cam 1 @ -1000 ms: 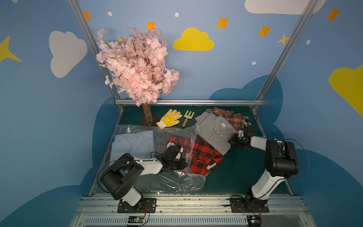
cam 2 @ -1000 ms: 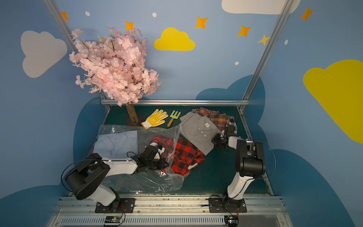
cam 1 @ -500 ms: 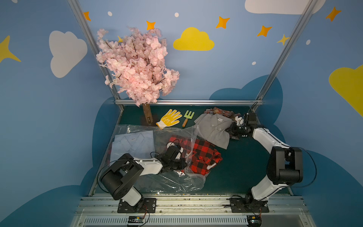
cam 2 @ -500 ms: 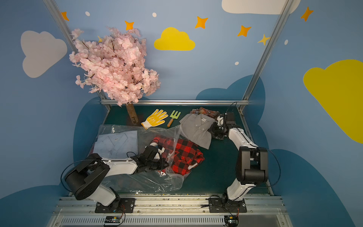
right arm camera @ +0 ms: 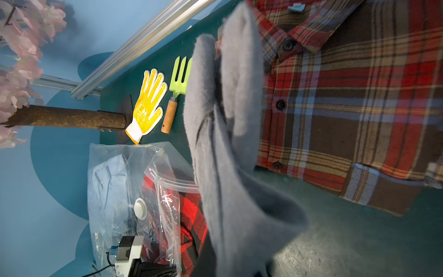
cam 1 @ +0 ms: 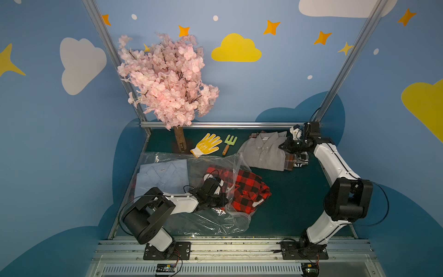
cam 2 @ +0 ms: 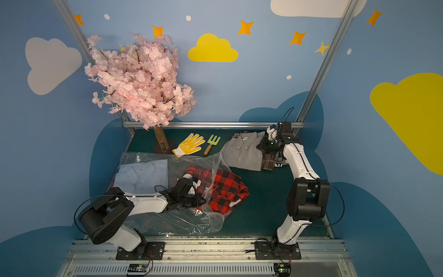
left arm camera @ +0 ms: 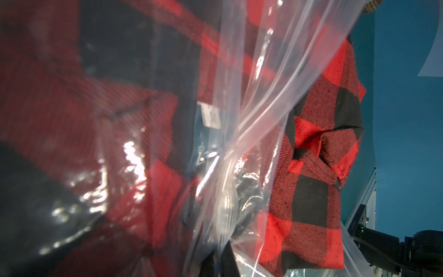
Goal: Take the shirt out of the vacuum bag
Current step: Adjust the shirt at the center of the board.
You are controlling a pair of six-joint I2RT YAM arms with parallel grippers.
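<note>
The clear vacuum bag (cam 1: 206, 223) lies at the table's left, with its white valve (right arm camera: 140, 208) and zip strip (right arm camera: 172, 182) showing in the right wrist view. A light blue shirt (cam 1: 163, 175) sits deep inside it. A red-and-black checked shirt (cam 1: 247, 189) lies half out of the bag's mouth. My left gripper (cam 1: 221, 200) is shut on the bag's plastic (left arm camera: 239, 144) near the mouth. At the back right my right gripper (cam 1: 286, 146) is shut on the edge of a grey shirt (cam 1: 263, 153), outside the bag. The grey cloth (right arm camera: 227, 167) hides its jaws.
A brown-and-red plaid shirt (right arm camera: 347, 108) lies under the grey one. A yellow glove (cam 1: 207, 145) and a green hand fork (cam 1: 229, 144) lie at the back. A pink blossom tree (cam 1: 167, 81) stands at the back left, by the metal rail (cam 1: 227, 124).
My right arm has lifted the grey shirt's edge at the back right and swung its front part back, over the plaid shirt. The left arm and the bag have not moved.
</note>
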